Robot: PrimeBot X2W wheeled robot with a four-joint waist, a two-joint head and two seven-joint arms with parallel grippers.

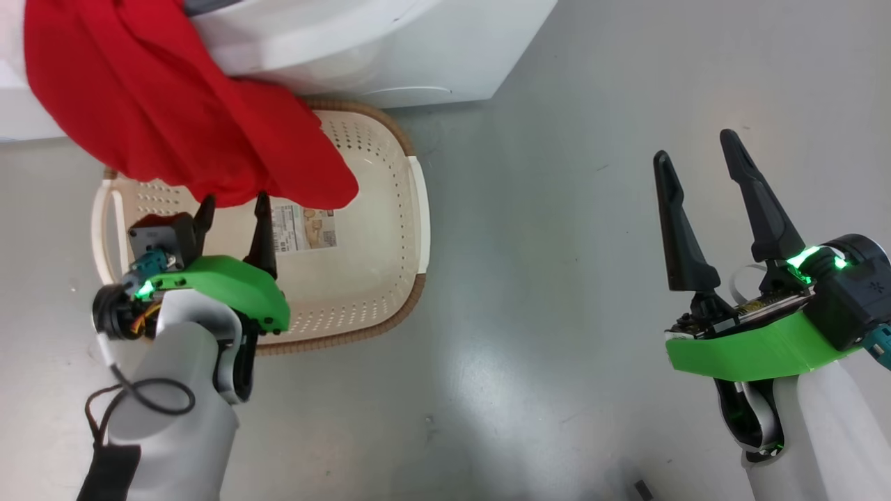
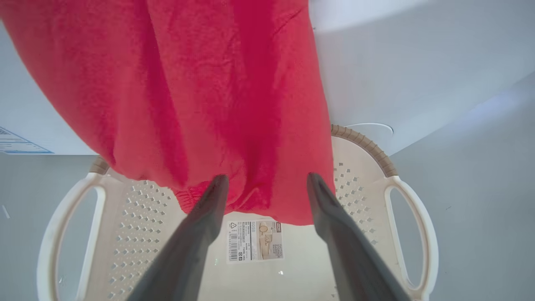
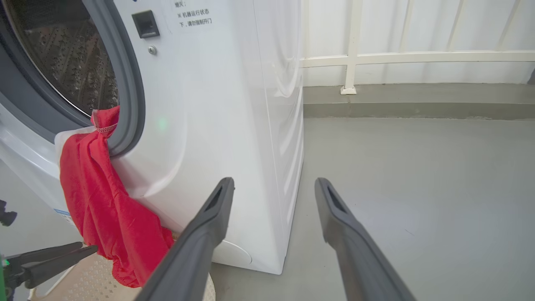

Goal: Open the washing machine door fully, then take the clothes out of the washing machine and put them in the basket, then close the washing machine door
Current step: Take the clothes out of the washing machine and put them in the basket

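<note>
Left pincer (image 1: 235, 202) spread wide, empty, tips at the hem of the clothes (image 1: 174, 104), which hang from the washing machine (image 1: 418, 49) mouth over the basket (image 1: 418, 209). Risk: upper end looks caught on the grey rubber ring (image 3: 129, 83), so it may dangle, not drop in. Fabric soft, creased, red; basket perforated cream plastic, rounded, woven-look rim. Right pincer (image 1: 695, 145) open, idle, well apart.

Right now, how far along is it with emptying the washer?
Done: the washing machine stands open, drum in view. In hand: the clothes hang from its rubber ring, lower end over the basket; the left gripper is open beside them, the right gripper open and empty. Left: drop them fully in, then shut the machine.
</note>
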